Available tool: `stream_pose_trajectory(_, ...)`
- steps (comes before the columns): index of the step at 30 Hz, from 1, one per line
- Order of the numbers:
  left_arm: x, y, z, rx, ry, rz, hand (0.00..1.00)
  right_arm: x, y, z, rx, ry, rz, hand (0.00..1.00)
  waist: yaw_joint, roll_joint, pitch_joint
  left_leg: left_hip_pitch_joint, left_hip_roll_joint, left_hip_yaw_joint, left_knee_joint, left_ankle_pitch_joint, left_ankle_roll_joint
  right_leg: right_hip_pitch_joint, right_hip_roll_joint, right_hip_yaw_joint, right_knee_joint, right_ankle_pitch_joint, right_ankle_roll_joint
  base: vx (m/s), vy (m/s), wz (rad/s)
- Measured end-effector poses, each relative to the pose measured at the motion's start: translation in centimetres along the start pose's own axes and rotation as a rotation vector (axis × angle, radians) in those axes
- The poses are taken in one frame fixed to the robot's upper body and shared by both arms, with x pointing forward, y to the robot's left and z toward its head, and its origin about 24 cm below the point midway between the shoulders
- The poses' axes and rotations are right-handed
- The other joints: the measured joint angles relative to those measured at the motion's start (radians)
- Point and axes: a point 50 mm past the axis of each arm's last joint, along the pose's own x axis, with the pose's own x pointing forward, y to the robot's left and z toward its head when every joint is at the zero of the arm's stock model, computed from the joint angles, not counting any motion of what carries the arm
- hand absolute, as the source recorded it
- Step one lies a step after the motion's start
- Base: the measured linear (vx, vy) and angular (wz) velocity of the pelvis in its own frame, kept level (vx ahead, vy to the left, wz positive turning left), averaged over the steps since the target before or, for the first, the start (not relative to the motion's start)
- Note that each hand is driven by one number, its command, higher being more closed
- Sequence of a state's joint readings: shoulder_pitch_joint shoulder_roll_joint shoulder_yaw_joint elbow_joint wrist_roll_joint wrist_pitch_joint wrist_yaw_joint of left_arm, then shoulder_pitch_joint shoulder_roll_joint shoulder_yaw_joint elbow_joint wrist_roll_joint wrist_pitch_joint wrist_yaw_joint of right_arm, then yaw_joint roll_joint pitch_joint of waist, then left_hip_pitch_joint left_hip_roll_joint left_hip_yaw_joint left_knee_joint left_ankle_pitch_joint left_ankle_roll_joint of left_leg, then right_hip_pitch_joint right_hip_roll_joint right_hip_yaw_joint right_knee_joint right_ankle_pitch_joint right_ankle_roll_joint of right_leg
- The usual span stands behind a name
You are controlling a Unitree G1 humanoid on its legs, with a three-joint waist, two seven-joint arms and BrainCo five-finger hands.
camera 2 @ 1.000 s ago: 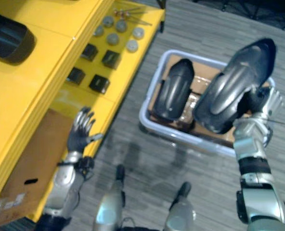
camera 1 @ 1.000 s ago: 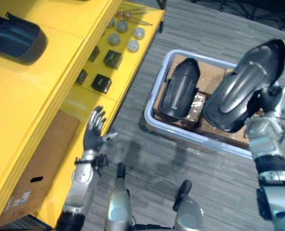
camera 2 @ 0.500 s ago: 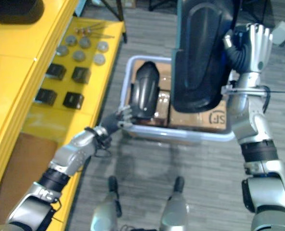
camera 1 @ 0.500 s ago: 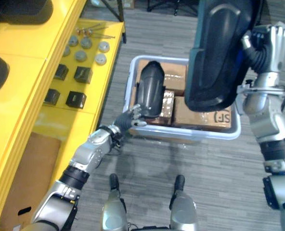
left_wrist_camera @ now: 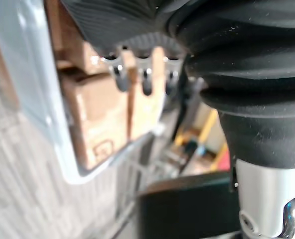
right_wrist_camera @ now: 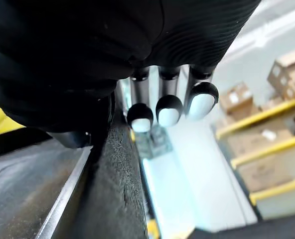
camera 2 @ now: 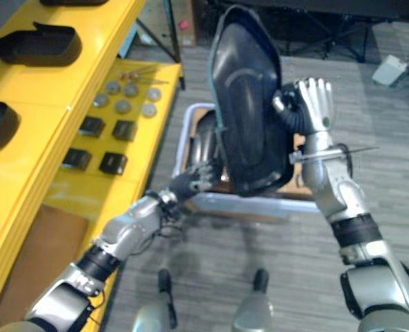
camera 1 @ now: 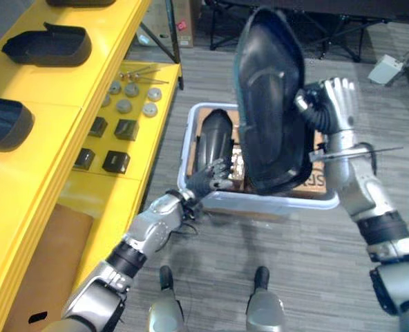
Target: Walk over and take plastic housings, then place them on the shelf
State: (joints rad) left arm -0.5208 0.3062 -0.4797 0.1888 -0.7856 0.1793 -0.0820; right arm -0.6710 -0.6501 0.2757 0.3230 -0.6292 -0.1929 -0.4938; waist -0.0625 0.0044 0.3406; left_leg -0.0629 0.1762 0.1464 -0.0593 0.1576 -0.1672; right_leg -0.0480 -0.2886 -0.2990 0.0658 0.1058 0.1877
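Task approx. mid-way, one cycle in progress. Three housings already sit on the yellow shelf (camera 1: 42,180), all on the upper level (camera 1: 49,45): one whole, a nearer one and a far one each w/ its end cut off by the frame edge (camera 1: 4,124).

Right hand (camera 1: 334,104) is up at chest height, clamped on the rim of the lifted housing (camera 1: 270,104). Fingers lie along one side of the edge in the wrist view, thumb hidden. This piece is big, black, held upright, clear of the bin (camera 1: 280,203) and not yet over the shelf.

Left hand (camera 1: 211,180) reaches into the bin at the low end of the second housing (camera 1: 215,135), which leans on the cardboard boxes (left_wrist_camera: 95,114) inside. Fingers look relaxed, not wrapped round anything; can't tell if they touch the piece.

Left to do, my read:
- carry the lifted housing over to the shelf and set it down, prob. by the other three
- get a hold on the second housing, lift it out, shelve it too
- bin then looks done, no more housings visible in it

Risk: the big shell is held by one edge only, could swing or slip during the turn.
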Motion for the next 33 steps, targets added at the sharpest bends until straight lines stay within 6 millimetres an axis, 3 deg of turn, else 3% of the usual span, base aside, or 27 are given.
stream_pose_trajectory(8, 0.7, -1.3, -0.2, -0.042, -0.071, -0.03, 0.0, -1.3, 3.5, 0.7, 0.058, 0.043, 0.105, 1.0, 0.036, -0.002, -0.011, 0.008, 0.0, -0.007, 0.001, 0.0, 0.0, 0.016, 0.001, -0.007, -0.003, 0.0, 0.0, 0.0, -0.004, 0.01)
stream_pose_trajectory(13, 1.2, -2.8, -2.1, -0.036, -0.016, -0.068, 0.0, -2.3, 5.5, 1.1, 0.083, 0.072, 0.158, 1.0, 0.045, -0.002, -0.013, -0.009, 0.0, -0.032, 0.0, 0.006, 0.0, 0.017, 0.003, -0.03, -0.003, -0.002, -0.001, -0.02, -0.009, 0.11)
stream_pose_trajectory(17, 1.3, -2.5, -2.9, -0.015, 0.007, -0.03, 0.0, -2.5, 6.1, 1.5, 0.09, 0.07, 0.173, 1.0, 0.051, -0.008, -0.016, -0.009, 0.0, -0.035, 0.0, 0.006, 0.0, 0.02, 0.003, -0.033, -0.003, -0.002, -0.001, -0.01, -0.004, 0.03)
stream_pose_trajectory(18, 1.3, -2.5, -2.9, -0.004, 0.008, -0.027, 1.0, -2.5, 6.1, 1.5, 0.091, 0.07, 0.171, 1.0, 0.052, -0.009, -0.017, -0.009, 0.0, -0.037, 0.0, 0.006, 0.0, 0.021, 0.003, -0.034, -0.003, -0.002, -0.001, 0.0, 0.0, 0.0)
stream_pose_trajectory(23, 1.4, -2.7, -3.9, 0.035, 0.04, -0.017, 1.0, -2.6, 6.4, 1.6, 0.095, 0.07, 0.164, 1.0, 0.051, -0.02, -0.023, -0.008, 0.0, -0.046, 0.0, 0.007, -0.001, 0.033, 0.004, -0.045, -0.009, -0.002, -0.001, 0.0, -0.005, 0.05)
stream_pose_trajectory(27, 1.2, -1.7, -4.8, 0.073, 0.077, 0.048, 1.0, -3.0, 7.0, 1.9, 0.094, 0.079, 0.19, 1.0, 0.053, -0.032, -0.03, -0.007, 0.0, -0.047, 0.0, 0.007, -0.001, 0.035, 0.005, -0.046, -0.012, -0.002, -0.001, 0.0, 0.0, 0.0)
stream_pose_trajectory(33, 1.2, -1.3, -5.1, 0.12, 0.087, 0.1, 1.0, -3.1, 7.3, 1.9, 0.077, 0.087, 0.201, 1.0, 0.053, -0.032, -0.03, -0.005, 0.0, -0.049, 0.0, 0.007, -0.001, 0.045, 0.007, -0.049, -0.02, -0.001, -0.001, 0.0, 0.0, 0.0)
